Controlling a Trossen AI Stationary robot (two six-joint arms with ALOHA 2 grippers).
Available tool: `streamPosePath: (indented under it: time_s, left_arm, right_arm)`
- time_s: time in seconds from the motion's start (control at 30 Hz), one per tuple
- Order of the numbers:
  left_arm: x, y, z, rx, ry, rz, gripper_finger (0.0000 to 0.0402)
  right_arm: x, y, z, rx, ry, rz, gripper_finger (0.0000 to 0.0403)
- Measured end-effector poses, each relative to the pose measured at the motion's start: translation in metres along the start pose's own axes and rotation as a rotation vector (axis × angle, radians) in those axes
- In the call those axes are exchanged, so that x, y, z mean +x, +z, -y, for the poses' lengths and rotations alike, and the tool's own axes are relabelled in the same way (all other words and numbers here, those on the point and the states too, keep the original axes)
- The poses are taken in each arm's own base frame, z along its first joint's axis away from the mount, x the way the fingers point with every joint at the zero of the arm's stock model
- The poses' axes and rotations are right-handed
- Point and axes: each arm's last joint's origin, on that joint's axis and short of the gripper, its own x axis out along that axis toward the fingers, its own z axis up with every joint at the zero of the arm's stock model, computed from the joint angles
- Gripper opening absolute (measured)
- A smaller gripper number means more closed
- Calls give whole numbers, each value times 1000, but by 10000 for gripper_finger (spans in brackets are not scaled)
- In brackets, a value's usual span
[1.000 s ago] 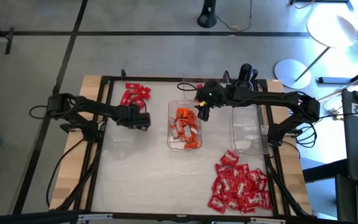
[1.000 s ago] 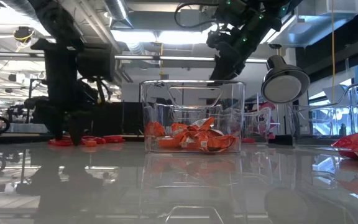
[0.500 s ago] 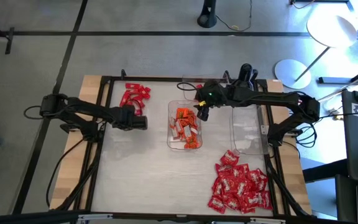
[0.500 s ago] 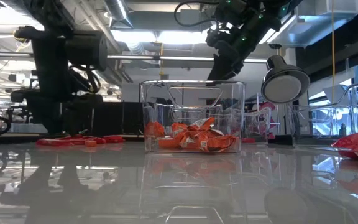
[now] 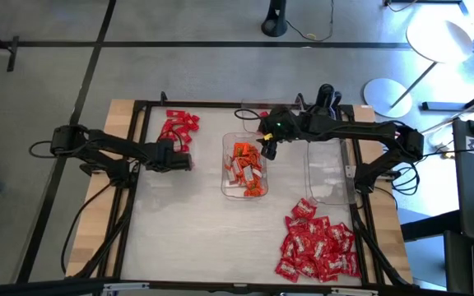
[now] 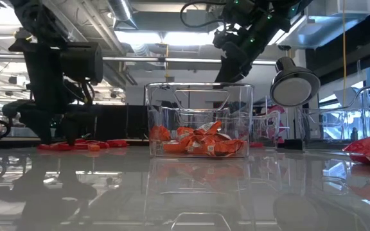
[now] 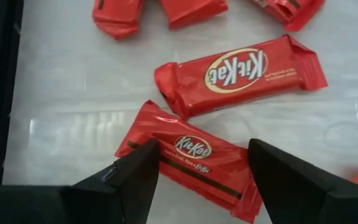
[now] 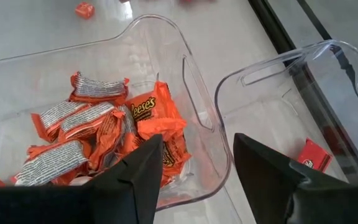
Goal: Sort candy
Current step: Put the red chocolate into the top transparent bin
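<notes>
My left gripper is open and low over the table, beside a loose group of red candies near the far left corner. In the left wrist view its fingers stand on either side of one red wrapped candy that lies flat on the table; a second red candy lies just beyond. My right gripper hangs open and empty above the far end of the middle clear tray, which holds orange candies.
A heap of red candies with white marks fills the near right corner. A clear tray stands at the right. Another clear tray at the far side holds one small red candy. A black frame borders the table.
My left gripper has drawn back a little toward the table's left edge, staying low beside the red candies. The right arm has kept still, but some of the red candies by my left gripper have shifted a little to the left.
</notes>
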Motion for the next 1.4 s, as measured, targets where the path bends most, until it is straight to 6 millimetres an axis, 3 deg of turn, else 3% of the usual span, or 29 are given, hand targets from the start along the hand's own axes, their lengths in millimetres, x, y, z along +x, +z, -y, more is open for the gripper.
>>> streamPosePath:
  time_s: [0.53,0.83,1.1,1.4]
  left_arm:
    - [-9,-14,11,334,-118,21,239]
    - [-41,-16,25,431,-344,-92,239]
    - [-64,-14,14,225,-400,-7,239]
    - [-48,-24,-7,105,-189,-7,239]
  right_arm:
    - [0,0,0,3,1,-2,195]
    - [0,0,0,3,1,-2,195]
    - [0,0,0,3,1,-1,195]
    - [0,0,0,3,1,2,195]
